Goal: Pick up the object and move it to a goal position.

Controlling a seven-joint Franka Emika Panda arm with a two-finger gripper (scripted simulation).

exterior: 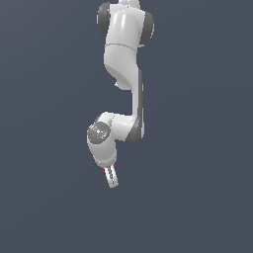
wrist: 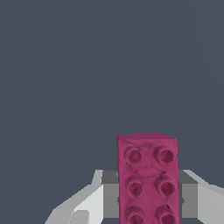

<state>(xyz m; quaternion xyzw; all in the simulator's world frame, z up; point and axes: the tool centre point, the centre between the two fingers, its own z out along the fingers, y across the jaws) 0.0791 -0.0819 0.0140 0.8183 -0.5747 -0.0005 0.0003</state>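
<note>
The magenta-pink studded brick (wrist: 148, 179) sits between my two fingers in the wrist view, with the grey pads pressed on both its long sides. In the exterior view only a thin pink sliver of the brick (exterior: 105, 171) shows beside the white fingers. My gripper (exterior: 112, 177) is shut on the brick and hangs at the end of the white arm, tilted slightly toward the exterior view's right. Whether the brick is off the surface cannot be told.
The white arm (exterior: 126, 49) comes down from the top of the exterior view. A plain dark grey-blue surface (exterior: 197, 197) fills the background in both views. No goal marker shows.
</note>
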